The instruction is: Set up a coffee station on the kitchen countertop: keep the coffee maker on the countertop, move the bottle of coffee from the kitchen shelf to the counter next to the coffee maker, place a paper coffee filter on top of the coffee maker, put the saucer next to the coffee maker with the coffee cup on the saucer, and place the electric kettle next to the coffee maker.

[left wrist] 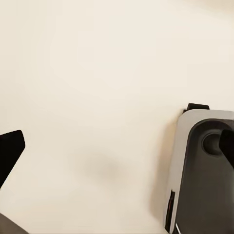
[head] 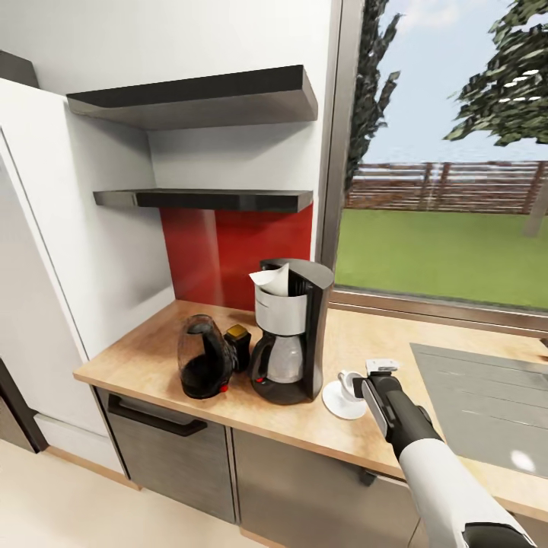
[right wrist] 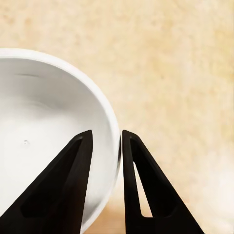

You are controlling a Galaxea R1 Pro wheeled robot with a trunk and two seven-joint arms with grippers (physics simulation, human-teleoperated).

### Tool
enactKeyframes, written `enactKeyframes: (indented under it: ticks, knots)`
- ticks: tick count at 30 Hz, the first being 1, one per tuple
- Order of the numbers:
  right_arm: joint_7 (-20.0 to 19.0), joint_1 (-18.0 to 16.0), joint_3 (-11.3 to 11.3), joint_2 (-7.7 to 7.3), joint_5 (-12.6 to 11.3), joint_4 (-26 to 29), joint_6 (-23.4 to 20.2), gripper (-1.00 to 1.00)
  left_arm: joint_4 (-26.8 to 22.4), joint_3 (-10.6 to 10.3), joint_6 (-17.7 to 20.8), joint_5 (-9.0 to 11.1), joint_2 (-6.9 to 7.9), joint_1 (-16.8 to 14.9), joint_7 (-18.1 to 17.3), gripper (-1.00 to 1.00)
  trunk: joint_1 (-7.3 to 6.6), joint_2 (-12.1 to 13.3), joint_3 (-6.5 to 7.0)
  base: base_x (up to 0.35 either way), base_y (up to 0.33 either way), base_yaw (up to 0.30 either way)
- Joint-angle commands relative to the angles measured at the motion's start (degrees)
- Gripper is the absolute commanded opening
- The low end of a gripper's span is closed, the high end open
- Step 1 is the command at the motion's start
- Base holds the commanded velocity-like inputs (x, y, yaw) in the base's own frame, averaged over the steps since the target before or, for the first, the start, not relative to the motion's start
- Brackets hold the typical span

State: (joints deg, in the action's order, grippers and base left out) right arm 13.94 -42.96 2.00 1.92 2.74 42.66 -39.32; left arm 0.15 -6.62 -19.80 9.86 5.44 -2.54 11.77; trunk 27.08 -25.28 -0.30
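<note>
A: Right gripper (right wrist: 105, 141): fingers (right wrist: 73, 165) pinch the cup (right wrist: 44, 126) rim, one inside, one outside. Cup sits on the saucer (head: 339, 402) on the countertop (head: 152, 342), just beside the maker (head: 293, 331).

B: Step?

A: Cup-on-saucer, seemingly placed. Next: release, lift clear without tipping it.

B: Left gripper (left wrist: 117, 151)?

A: Fingers spread, over floor.

B: Farther back?

A: Filter (head: 274, 280) on maker; kettle (head: 202, 358), bottle (head: 237, 344) beside it. No legible writing.
</note>
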Motion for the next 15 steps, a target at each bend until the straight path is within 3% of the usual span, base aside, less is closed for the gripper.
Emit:
enactKeyframes:
  ticks: [1, 15]
  knots:
    - [-0.16, -0.02, 0.22, 0.05, 0.22, 0.06, -0.25, -1.0, 0.03, -0.5, -0.15, 0.51, 0.0, -0.01, 0.1, 1.0, 0.02, -0.05, -0.03, 0.0, 0.013, 0.0]
    - [-0.15, -0.02, 0.29, -0.07, 0.33, 0.01, -0.23, -1.0, 0.03, -0.5, -0.15, 0.51, -0.32, -0.01, 0.12, 1.0, 0.02, -0.05, -0.03, 0.0, 0.002, 0.0]
